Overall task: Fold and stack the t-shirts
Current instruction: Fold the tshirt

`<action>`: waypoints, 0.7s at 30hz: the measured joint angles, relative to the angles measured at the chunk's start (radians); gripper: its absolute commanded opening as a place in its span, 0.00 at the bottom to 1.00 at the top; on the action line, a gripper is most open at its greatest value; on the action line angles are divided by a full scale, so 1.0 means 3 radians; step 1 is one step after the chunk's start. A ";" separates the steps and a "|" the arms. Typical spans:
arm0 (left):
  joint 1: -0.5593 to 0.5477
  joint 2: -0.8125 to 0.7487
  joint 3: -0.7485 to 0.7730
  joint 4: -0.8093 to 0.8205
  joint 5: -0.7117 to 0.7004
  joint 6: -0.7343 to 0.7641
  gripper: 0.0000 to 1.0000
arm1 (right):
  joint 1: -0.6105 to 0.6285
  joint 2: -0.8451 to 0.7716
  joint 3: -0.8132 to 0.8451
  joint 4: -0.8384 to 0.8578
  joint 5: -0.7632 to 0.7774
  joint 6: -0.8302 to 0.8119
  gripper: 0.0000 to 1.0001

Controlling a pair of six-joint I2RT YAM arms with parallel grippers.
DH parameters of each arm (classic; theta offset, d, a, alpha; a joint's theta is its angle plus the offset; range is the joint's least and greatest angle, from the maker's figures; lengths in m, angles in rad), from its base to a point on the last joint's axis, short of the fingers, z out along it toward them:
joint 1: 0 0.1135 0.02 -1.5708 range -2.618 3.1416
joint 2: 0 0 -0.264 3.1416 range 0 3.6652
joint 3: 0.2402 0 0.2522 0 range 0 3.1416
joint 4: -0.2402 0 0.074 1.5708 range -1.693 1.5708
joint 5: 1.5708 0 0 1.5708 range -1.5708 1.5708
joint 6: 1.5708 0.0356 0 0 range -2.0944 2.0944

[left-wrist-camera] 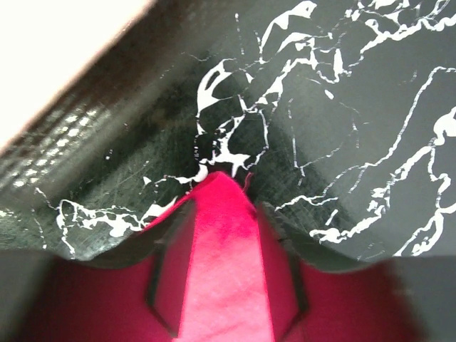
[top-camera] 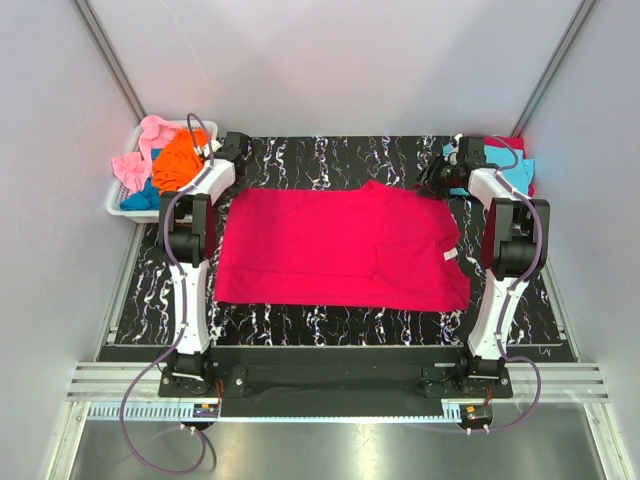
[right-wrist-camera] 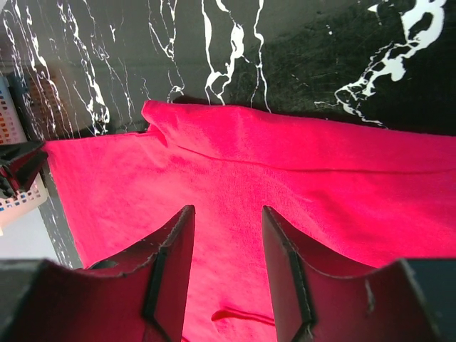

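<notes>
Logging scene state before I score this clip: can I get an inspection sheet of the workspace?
Surface: black marbled mat, flat.
Job's things: crimson-red t-shirt spread flat on the mat; pink shirt, orange shirt and blue shirt heaped in the white basket; cyan shirt lying with red cloth at the far right corner.
Clutter: nothing seen.
Grippers: left gripper has crimson cloth between its fingers, grip unclear; right gripper open over the t-shirt.
Cables: purple cables loop from both bases.
Surroundings: white walls.

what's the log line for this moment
crimson-red t-shirt spread on table | left gripper at a corner, grip unclear | right gripper open above it
</notes>
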 measured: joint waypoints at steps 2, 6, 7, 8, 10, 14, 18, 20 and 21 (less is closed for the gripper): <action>-0.0003 0.0004 0.0000 -0.0013 -0.0006 0.0014 0.21 | -0.0009 0.0000 0.0000 0.0000 0.0000 0.0010 0.49; -0.0014 0.0004 0.0000 -0.0024 -0.0006 0.0047 0.04 | -0.0023 0.0000 0.0000 0.0000 -0.0001 0.0027 0.48; -0.0020 0.0004 0.0000 -0.0024 -0.0006 0.0053 0.01 | -0.0024 0.0000 0.0000 0.0001 -0.0001 0.0032 0.48; -0.0029 0.0004 0.0000 -0.0023 -0.0008 0.0058 0.00 | -0.0025 0.0000 0.0000 0.0000 -0.0001 0.0036 0.48; -0.0048 0.0004 -0.0001 -0.0023 -0.0011 0.0069 0.00 | -0.0028 0.0000 0.0000 0.0000 0.0000 0.0050 0.47; -0.0097 0.0003 -0.0008 -0.0020 -0.0014 0.0117 0.00 | -0.0036 0.0006 0.0000 -0.0008 0.0028 0.0075 0.47; -0.0182 -0.0033 -0.0056 -0.0011 -0.0010 0.0231 0.00 | -0.0050 0.0094 0.0089 -0.0093 0.0163 0.0083 0.48; -0.0245 -0.0089 -0.0145 0.0001 -0.0010 0.0280 0.00 | -0.0053 0.0216 0.0256 -0.0219 0.0304 0.0075 0.49; -0.0286 -0.0136 -0.0205 -0.0009 -0.0010 0.0298 0.00 | -0.0055 0.0298 0.0384 -0.0305 0.0387 0.0062 0.49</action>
